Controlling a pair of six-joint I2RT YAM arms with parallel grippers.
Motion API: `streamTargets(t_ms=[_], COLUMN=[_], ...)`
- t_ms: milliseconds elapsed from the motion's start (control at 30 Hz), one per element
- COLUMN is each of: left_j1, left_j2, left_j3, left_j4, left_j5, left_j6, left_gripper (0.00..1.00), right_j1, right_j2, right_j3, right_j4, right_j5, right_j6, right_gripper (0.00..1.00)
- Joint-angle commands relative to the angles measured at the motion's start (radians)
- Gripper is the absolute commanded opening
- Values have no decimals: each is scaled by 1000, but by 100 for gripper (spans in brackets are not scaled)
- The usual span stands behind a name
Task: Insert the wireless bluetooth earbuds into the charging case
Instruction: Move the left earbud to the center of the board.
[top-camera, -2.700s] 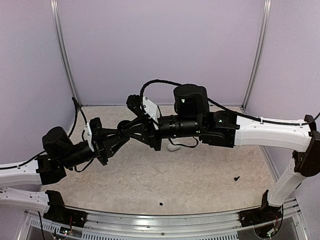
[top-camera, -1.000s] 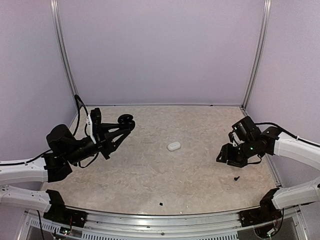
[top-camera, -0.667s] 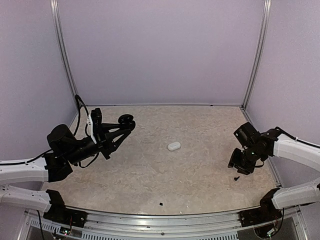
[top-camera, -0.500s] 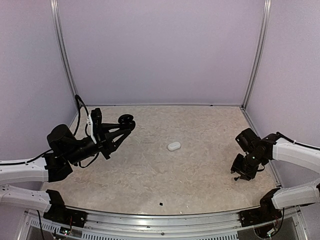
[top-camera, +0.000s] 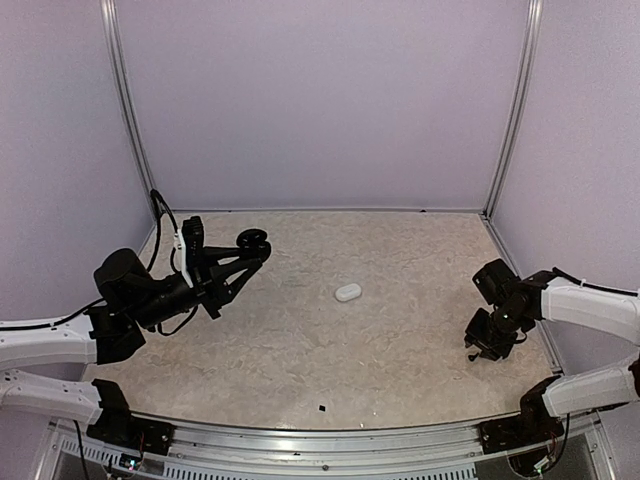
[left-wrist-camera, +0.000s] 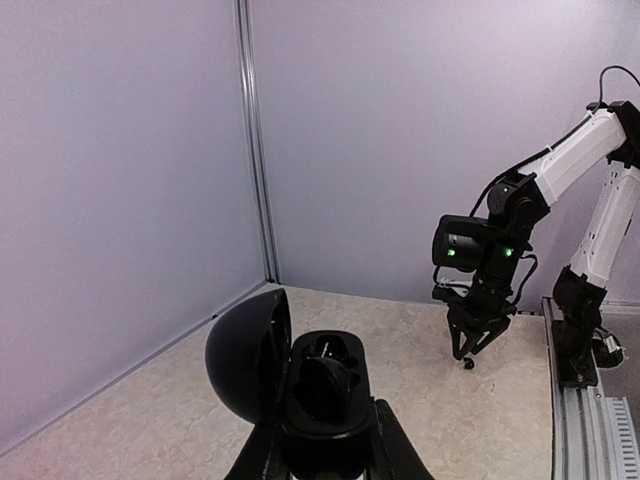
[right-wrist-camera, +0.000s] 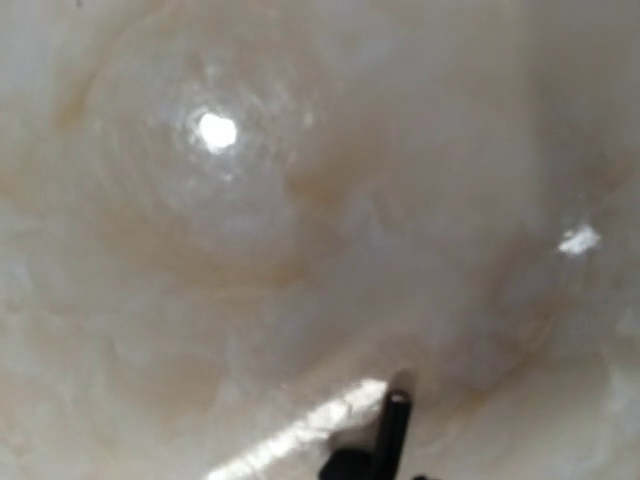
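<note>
The charging case (top-camera: 348, 292) lay mid-surface (top-camera: 300, 370), a smooth white pebble that looked closed, long axis roughly left to right. The left pincer (top-camera: 250, 248), nearer and on the case's left, was clamped on a black hinged shell (left-wrist-camera: 300, 385). The right pincer (top-camera: 487, 348), well off to the case's right, pointed down by a black bit (left-wrist-camera: 468, 364); it was partly open, though whether it was moving could not be told. The black bit by the right pincer was an earbud.

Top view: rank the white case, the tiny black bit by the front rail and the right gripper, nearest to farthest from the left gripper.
1. white charging case, mid-table.
2. tiny black bit, near the front rail.
3. right gripper, far right side.
</note>
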Motion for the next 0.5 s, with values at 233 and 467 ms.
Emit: streamTargets(t_ms=[233,467], left_j1=[10,11], left_j2=[5,-2], left_j3=[10,4], left_j4=[22,23], left_j5=[18,18], left_j6=[5,4], left_gripper=[0,0], right_j1=[-32,-33], right_j2=[59,73], right_j3=[-54,-60], right_j4=[66,96], right_j5=[-16,-11], right_j6=[3,-14], right_gripper=[34,25])
